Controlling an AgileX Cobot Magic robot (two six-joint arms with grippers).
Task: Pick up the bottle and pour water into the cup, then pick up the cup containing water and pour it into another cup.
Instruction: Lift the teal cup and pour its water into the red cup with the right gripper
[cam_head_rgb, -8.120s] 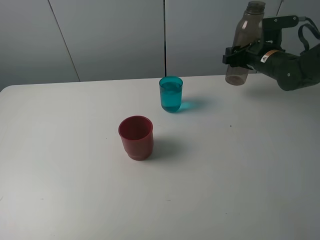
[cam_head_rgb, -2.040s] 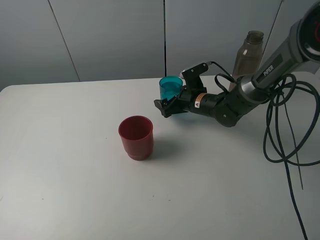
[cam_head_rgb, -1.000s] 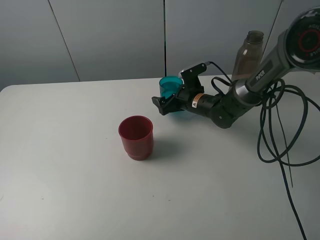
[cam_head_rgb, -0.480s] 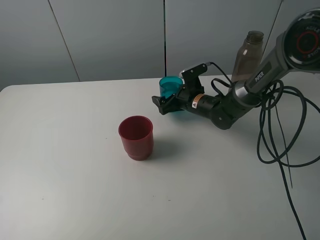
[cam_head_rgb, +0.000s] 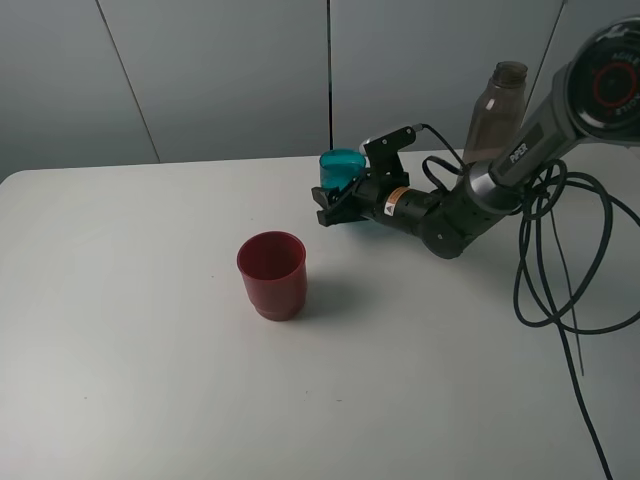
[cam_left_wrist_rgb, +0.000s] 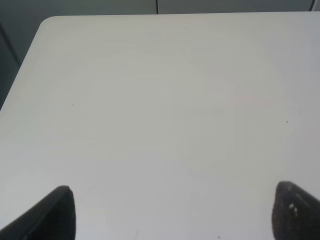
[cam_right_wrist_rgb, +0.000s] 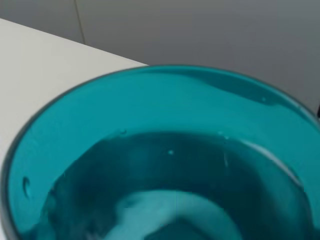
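Note:
The cup, a teal tumbler, stands at the back middle of the white table. My right gripper reaches in from the right and is shut on the cup's lower half. The right wrist view is filled by the cup with water in it; no fingers show there. Another cup, dark red, stands apart to the front left. The bottle stands upright behind my right arm. In the left wrist view my left gripper is open over the bare table.
Black cables loop over the table's right side beside my right arm. A grey panelled wall runs behind the table's far edge.
My right gripper's fingers have closed in on the teal cup; half a second ago they stood spread around it. The red cup and the bottle have not moved.

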